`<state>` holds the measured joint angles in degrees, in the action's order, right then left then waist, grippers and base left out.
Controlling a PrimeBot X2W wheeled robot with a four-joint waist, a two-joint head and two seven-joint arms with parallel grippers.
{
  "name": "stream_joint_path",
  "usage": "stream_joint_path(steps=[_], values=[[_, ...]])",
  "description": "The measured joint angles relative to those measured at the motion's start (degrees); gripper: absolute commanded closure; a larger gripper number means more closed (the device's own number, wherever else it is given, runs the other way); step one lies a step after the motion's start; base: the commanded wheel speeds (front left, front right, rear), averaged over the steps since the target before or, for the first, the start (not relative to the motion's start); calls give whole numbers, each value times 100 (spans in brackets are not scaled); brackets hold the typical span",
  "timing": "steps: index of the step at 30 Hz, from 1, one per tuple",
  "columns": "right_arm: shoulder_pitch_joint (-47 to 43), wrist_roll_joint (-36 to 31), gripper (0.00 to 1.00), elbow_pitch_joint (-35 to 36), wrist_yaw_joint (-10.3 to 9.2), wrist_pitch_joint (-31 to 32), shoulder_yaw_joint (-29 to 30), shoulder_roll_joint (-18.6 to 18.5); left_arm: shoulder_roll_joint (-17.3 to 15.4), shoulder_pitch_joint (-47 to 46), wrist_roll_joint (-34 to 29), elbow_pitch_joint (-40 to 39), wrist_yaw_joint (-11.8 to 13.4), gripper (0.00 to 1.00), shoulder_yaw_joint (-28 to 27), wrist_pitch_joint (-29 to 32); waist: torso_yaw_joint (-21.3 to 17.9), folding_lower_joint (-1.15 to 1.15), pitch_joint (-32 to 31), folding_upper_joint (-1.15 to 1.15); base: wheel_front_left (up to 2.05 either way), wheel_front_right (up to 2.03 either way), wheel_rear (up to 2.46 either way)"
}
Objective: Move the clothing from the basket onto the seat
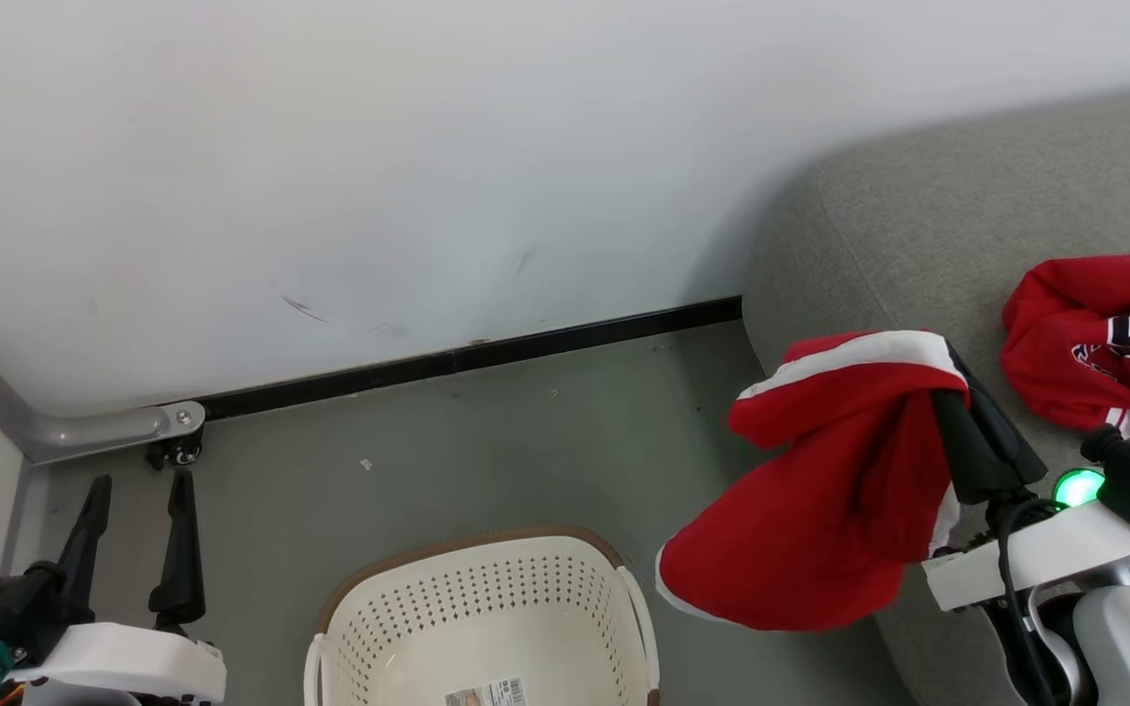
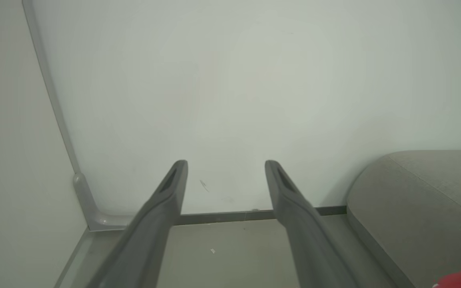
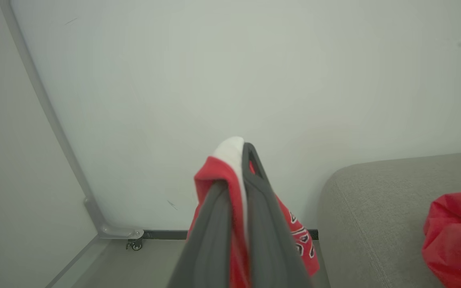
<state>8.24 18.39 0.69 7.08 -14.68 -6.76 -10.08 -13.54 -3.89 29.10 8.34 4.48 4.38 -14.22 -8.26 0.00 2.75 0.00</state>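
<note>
1. Red garment [image 1: 820, 490] hangs pinched in the closed right gripper [image 1: 962, 392], held high to clear the seat's [image 1: 918, 216] left edge.
2. Second garment [image 1: 1085, 343] lies on the seat, far right; basket [image 1: 467, 549] sits near, left.
3. Left gripper [image 1: 140, 480] hovers open, holding nothing.

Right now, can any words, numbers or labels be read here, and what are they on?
Nothing here reads clearly.
On the jersey lying on the seat: navy-and-white block lettering, crumpled and cut off by the picture's edge; unreadable.
On the red garment in the right gripper: lettering folded over; unreadable.
On the label on the basket floor: barcode and print, too small to read.
</note>
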Motion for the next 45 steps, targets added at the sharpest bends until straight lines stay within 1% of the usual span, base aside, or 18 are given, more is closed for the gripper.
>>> stream_joint_path(steps=[8, 15, 28, 30, 41, 45], values=[[-12, -46, 100, 133, 0, -1, 237, 55, 51, 2, -1, -60, -19, 0, 88, 0, -191, 0, 69, 0, 0, 0, 0], [-124, -102, 100, 300, 0, -1, 416, 124, 46, -13, -49, -77, -121, 0, 169, -1, -419, 0, 132, 0, 0, 0, 0], [-342, -319, 100, 566, 0, -1, 828, 193, 47, -167, -112, -40, -257, 0, 298, -7, -964, 0, 233, 0, 0, 0, 0], [-378, -334, 100, 592, 0, -1, 890, 222, 47, -169, -145, -2, -263, 0, 316, -7, -1101, 0, 250, 0, 0, 0, 0], [-478, -335, 100, 624, 0, -1, 934, 280, -8, -247, -252, 40, -263, 0, 320, -7, -1593, 0, 322, 0, 0, 0, 0], [-478, -335, 100, 625, 0, -1, 931, 307, -74, -247, -267, 51, -263, 0, 307, -7, -1754, 0, 358, 0, 0, 0, 0]])
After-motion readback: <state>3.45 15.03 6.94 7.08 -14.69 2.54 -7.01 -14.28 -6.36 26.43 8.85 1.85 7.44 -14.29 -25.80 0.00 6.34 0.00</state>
